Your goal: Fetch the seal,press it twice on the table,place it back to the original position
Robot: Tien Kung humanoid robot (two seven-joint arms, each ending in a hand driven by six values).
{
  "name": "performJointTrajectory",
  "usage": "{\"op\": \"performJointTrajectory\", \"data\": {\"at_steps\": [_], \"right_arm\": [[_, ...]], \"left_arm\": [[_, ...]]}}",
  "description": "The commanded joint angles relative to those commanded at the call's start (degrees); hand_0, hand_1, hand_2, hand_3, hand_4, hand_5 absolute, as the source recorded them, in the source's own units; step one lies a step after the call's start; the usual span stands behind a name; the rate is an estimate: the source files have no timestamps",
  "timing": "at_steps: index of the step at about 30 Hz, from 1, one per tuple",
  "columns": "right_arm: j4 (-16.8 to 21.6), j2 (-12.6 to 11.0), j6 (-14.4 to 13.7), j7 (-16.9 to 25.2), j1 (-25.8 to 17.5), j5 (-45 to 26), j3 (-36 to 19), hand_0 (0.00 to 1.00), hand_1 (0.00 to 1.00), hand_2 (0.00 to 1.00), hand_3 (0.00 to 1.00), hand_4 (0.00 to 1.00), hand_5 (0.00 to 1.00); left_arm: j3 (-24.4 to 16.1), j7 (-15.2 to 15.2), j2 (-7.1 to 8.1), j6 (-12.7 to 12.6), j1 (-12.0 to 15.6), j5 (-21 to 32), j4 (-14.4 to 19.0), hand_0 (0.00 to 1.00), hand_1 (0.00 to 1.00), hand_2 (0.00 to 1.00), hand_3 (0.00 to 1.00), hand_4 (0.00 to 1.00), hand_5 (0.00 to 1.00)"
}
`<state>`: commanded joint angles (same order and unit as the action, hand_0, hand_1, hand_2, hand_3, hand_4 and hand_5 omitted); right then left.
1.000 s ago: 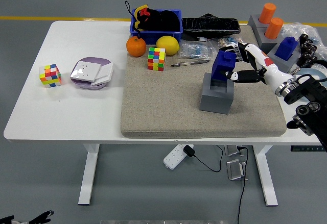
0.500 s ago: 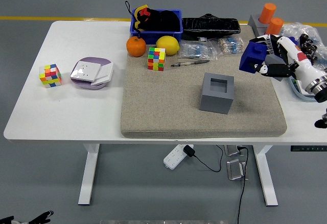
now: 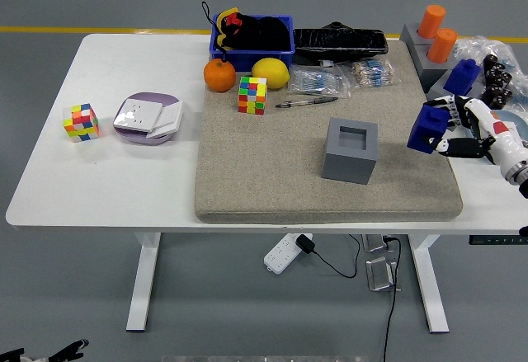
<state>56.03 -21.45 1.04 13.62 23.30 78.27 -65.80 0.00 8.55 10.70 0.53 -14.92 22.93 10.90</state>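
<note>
The blue block-shaped seal (image 3: 430, 128), gripped by the right hand (image 3: 462, 135), has been carried from the grey square holder (image 3: 351, 151) to the mat's right edge, so pressing appears next.

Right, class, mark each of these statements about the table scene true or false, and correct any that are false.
1. The right hand grips the blue seal. True.
2. The seal sits inside the grey holder. False: the holder is empty.
3. The orange lies beside the lemon. True.
4. Both Rubik's cubes are on the mat. False: one cube sits on the bare table.
5. The pen lies on the mat. True.
</note>
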Motion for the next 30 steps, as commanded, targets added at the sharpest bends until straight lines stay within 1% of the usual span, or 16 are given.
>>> {"op": "performJointTrajectory", "data": {"at_steps": [8,12,19,30], "right_arm": [[-2.63,1.62,-0.49,0.33,-0.45,-0.7,1.9,0.571,0.456,0.463,0.48,0.656,0.002],[-4.46,2.06,-0.83,0.61,-0.26,-1.25,3.0,0.571,0.456,0.463,0.48,0.656,0.002],[-6.55,2.82,-1.0,0.73,-0.37,-1.51,4.45,0.572,0.453,0.462,0.481,0.659,0.002],[-7.93,3.15,-1.19,0.77,-0.74,-1.61,5.33,0.565,0.448,0.457,0.474,0.662,0.002]], "left_arm": [[-0.83,0.3,0.08,-0.1,0.11,-1.24,0.03,0.814,0.79,0.768,0.804,0.693,0.424],[-1.21,0.46,0.17,-0.15,0.1,-1.91,0.05,0.814,0.79,0.768,0.804,0.693,0.424],[-1.27,0.53,0.28,-0.19,0.21,-2.07,0.06,0.814,0.79,0.768,0.804,0.693,0.423],[-0.78,0.35,-0.08,-0.09,0.36,-1.36,0.04,0.814,0.79,0.768,0.804,0.693,0.423]]}}
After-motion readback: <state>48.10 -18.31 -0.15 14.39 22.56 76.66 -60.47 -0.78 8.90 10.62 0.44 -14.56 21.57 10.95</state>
